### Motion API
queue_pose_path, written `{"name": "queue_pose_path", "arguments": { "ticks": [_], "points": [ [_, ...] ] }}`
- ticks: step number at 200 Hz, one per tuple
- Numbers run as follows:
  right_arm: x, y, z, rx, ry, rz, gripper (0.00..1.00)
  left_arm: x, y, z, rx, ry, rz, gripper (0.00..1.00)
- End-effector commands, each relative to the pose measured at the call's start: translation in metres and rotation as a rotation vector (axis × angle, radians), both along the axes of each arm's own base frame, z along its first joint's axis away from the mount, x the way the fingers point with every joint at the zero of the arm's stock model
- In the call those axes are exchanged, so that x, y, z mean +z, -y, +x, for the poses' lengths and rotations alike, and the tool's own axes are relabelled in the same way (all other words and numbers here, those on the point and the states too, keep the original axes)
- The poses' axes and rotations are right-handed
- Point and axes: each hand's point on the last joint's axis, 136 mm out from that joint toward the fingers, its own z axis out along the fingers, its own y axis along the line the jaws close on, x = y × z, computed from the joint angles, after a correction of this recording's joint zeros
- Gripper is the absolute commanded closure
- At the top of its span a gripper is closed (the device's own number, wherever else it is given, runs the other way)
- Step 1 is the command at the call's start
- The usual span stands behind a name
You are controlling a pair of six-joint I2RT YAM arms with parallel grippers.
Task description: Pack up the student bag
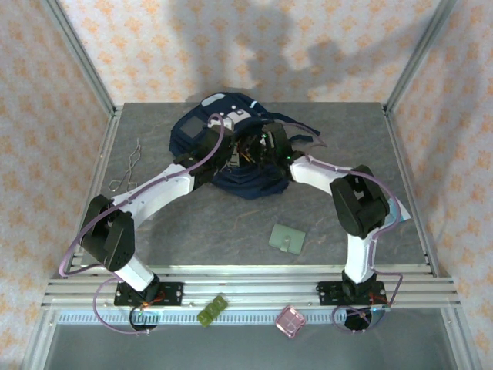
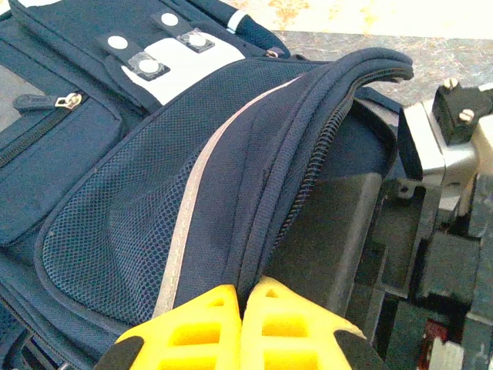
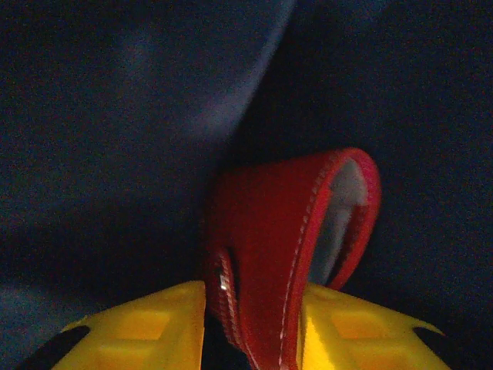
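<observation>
The student bag [image 1: 202, 127], navy with a grey stripe and white patches, lies at the back middle of the table. My left gripper [image 2: 245, 297] is shut on the zipper edge of its opening and holds the flap [image 2: 254, 154] up. My right arm reaches into that opening from the right; its wrist body [image 2: 454, 146] shows beside the gap. Inside the dark bag, my right gripper [image 3: 253, 308] has its jaws apart around a folded red strap-like piece [image 3: 269, 231]. The right finger touches the piece, and a dark gap separates it from the left finger.
A flat green pouch [image 1: 288, 238] lies on the table in front of the bag. A bent wire piece [image 1: 129, 166] lies at the left. A green block [image 1: 212, 310] and a pink block [image 1: 290, 320] rest on the near rail. Frame posts stand at the table corners.
</observation>
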Motion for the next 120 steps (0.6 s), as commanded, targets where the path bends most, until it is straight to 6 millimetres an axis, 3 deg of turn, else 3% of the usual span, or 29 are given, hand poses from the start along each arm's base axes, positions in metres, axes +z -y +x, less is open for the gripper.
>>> {"name": "queue_pose_path", "arguments": {
  "ticks": [1, 64, 89, 120],
  "points": [
    [-0.007, 0.012, -0.029, 0.033, -0.027, -0.128, 0.63, 0.054, 0.011, 0.004, -0.006, 0.133, -0.116, 1.0],
    [0.05, 0.074, -0.053, -0.021, 0.111, -0.298, 0.59, 0.034, 0.008, 0.002, -0.003, 0.094, -0.072, 1.0],
    [0.042, 0.111, -0.079, -0.025, 0.072, -0.37, 0.56, 0.024, 0.013, -0.002, -0.037, 0.069, -0.064, 1.0],
    [0.013, 0.147, -0.127, 0.005, -0.035, -0.457, 0.57, 0.009, 0.02, -0.009, -0.078, 0.033, -0.053, 1.0]
  ]
}}
